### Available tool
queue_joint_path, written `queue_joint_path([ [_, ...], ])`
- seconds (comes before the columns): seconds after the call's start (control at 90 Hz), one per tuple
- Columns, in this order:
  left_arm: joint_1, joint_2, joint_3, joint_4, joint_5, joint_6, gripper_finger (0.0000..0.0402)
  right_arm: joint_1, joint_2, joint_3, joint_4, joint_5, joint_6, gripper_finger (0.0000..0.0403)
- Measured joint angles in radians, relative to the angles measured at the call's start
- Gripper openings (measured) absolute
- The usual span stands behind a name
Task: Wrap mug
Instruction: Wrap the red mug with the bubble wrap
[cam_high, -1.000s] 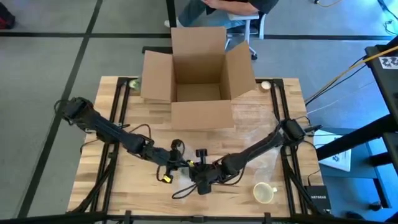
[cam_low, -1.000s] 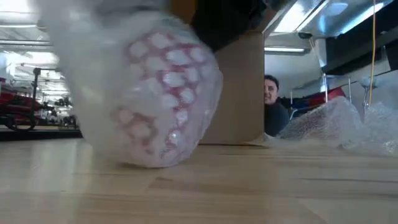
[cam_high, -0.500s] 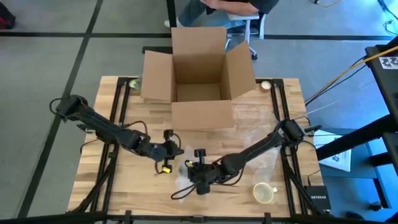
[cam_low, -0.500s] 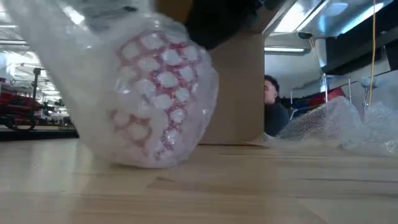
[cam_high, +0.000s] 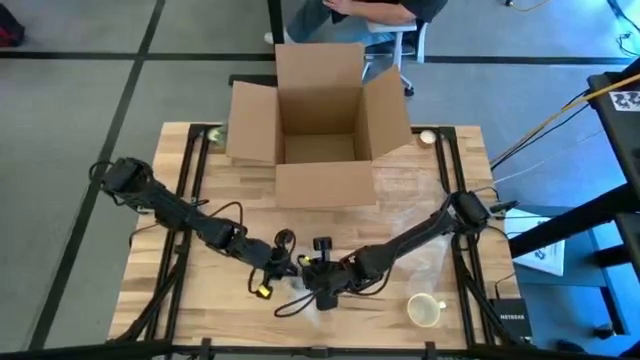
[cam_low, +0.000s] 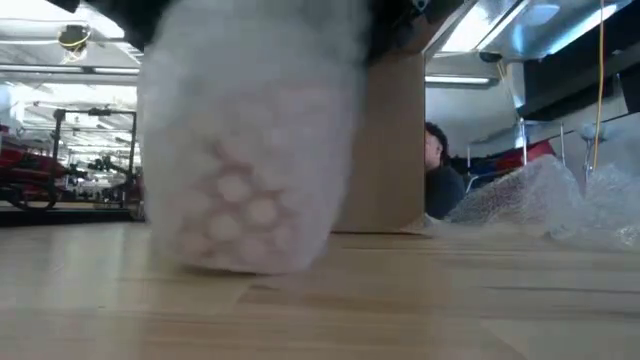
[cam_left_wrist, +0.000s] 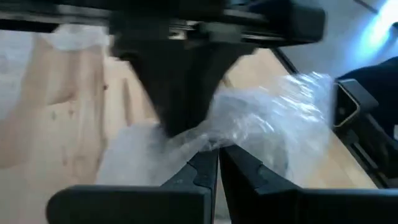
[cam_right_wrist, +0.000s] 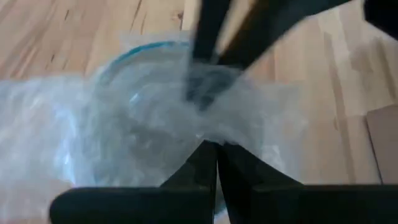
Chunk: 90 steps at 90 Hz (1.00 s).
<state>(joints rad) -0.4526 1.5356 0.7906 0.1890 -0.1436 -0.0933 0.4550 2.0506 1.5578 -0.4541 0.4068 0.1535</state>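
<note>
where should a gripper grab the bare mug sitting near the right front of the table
Probably by the rim. The bare mug stands upright with its mouth open to the high view, apart from the wrapped bundle. Come straight down and pinch one wall, on the side away from the handle, which seems to point toward the table's right edge.

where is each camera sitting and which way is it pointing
High: overhead, straight down on table, cardboard box, both arms.
Low: table height, level across; bubble-wrapped mug fills it.
Left wrist: past left tool, pinched on wrap.
Right wrist: past right tool, pinched on wrap.
Both wrist views share the wrapped mug.
</note>
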Motion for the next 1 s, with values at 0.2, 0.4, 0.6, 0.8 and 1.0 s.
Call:
queue_joint_path([
  [0.2, 0.001, 0.064, 0.004, 0.006, -0.014, -0.050, 0.0000, -0.005, -0.032, 0.000, -0.031, -0.026, 0.007, 0.0000],
  [0.4, 0.001, 0.062, 0.002, 0.015, -0.057, -0.063, 0.0000, -0.005, -0.111, 0.000, -0.030, -0.090, 0.055, 0.0000],
  [0.6, 0.003, 0.064, 0.001, 0.033, -0.069, -0.063, 0.0000, -0.026, -0.100, 0.002, 0.055, -0.199, 0.146, 0.0000],
  [0.8, 0.003, 0.065, 0.000, 0.032, -0.079, -0.062, 0.0000, -0.061, -0.053, 0.001, 0.032, -0.307, 0.218, 0.0000],
  [1.0, -0.005, 0.050, 0.005, 0.020, -0.082, -0.064, 0.0000, -0.092, -0.031, 0.005, -0.086, -0.378, 0.260, 0.0000],
])
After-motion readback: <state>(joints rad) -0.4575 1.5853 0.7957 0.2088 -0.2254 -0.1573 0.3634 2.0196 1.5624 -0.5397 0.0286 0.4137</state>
